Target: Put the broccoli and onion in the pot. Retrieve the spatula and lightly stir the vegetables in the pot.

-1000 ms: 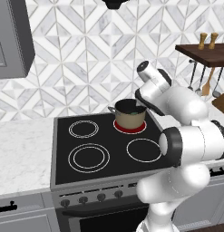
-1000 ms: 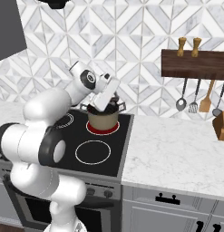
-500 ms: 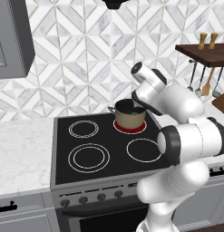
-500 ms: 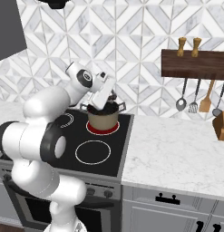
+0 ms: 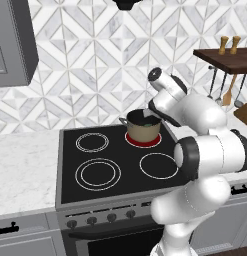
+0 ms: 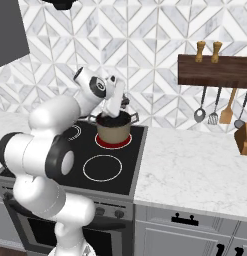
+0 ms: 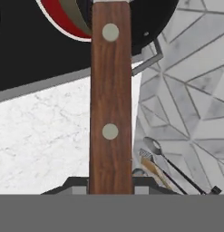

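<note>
- Pot [image 5: 144, 128] sits on the back right ring of the black stove [image 5: 95, 150], and that ring glows red under it.
- The pot is tan with a dark rim, and a small grey handle sticks out on each side.
- A bit of green, likely the broccoli [image 5: 146, 120], shows inside the pot in the left base view. I cannot see the onion.
- The gripper [image 6: 115, 102] is closed tight on the brown handle of the spatula [image 7: 110, 90].
- In the hand view the handle is long and wooden with two pale round rivets, and it points toward the pot.
- The blade end of the spatula goes down into the pot's mouth, so the blade itself is partly hidden.
- The white arm [image 6: 60, 112] bends over the stove, and the hand is just above the pot's back edge.
- A wooden rack [image 6: 215, 70] hangs on the tiled wall well to the right of the stove, with a ladle and other tools under it.
- Two small wooden shakers [image 6: 207, 50] stand on top of the rack.
- The white marble counter [image 6: 195, 165] lies on the right of the stove.
</note>
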Available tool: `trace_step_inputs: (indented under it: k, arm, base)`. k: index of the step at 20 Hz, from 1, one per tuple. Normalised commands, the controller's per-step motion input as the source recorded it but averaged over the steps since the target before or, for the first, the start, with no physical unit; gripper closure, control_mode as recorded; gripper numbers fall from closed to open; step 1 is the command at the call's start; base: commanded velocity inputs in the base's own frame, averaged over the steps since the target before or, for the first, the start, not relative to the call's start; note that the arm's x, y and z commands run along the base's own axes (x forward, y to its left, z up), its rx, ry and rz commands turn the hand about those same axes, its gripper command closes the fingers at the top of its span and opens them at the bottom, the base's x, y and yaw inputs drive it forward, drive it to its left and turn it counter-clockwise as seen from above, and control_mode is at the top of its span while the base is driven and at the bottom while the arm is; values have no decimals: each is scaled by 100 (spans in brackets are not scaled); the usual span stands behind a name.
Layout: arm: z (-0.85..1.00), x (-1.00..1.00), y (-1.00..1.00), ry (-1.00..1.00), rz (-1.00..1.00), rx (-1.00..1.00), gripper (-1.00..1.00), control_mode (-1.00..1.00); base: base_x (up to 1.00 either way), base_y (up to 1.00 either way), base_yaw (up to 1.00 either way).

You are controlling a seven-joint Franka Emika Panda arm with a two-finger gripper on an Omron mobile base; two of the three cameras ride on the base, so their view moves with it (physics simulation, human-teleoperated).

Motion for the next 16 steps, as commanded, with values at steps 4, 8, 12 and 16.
trace_step_inputs:
  k: [4, 8, 12, 16]
  arm:
    - [2, 34, 0, -14, 29, -5, 100, -100]
    - [0, 38, 3, -6, 29, -8, 100, -100]
    - [4, 29, 15, 19, 24, -22, 100, -100]
    - [18, 6, 24, 20, 16, -20, 100, -100]
  base:
    - [0, 0, 0]
    - [0, 0, 0]
    - [0, 0, 0]
    - [0, 0, 0]
